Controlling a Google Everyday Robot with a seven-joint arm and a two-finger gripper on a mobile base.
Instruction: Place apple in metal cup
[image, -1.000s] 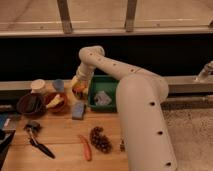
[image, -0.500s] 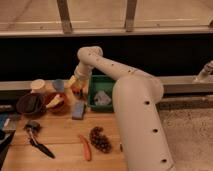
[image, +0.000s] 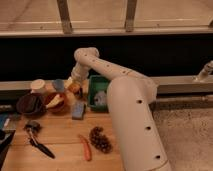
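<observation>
The apple (image: 74, 88) sits at the far edge of the wooden table (image: 62, 137), a yellow-orange ball right under the tip of my arm, just left of the green bin (image: 92, 88) and beside the bluish-grey cup (image: 59, 84). The gripper (image: 74, 83) is down on it — it may be clasping the fruit or letting it go, but the fingers are lost against the arm's end and I cannot tell for certain whether they are closed. I cannot pick out the metal cup from here; it may be hidden behind the arm near the bin. Left of the apple stand a cream-coloured cup (image: 37, 85), a brown bowl (image: 56, 101) holding pale pieces, and a dark bowl (image: 30, 105). A blue sponge (image: 78, 110) lies in front of the apple. Nearer me — a carrot (image: 85, 147), a bunch of dark grapes (image: 100, 139) and a black-handled utensil (image: 37, 141) rest on the wood.
</observation>
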